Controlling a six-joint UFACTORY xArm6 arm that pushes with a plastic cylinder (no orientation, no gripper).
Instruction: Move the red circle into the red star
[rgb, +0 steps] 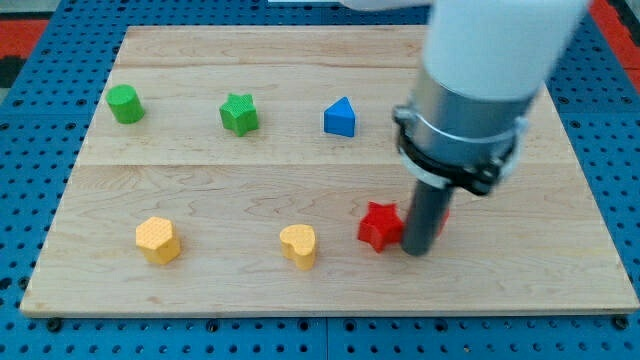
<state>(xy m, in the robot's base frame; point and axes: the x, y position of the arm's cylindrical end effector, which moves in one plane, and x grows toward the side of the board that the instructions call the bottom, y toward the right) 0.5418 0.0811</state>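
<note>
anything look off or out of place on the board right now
Nothing looks damaged or tipped. The one oddity: the red circle is almost wholly hidden behind my tip, only a red sliver showing, right beside the red star. The other blocks sit upright and apart.

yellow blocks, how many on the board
2. The yellow hexagon sits at the view's lower left; the yellow heart lies to its right, left of the red star. My tip stands just right of that star and could hide something behind it.
</note>
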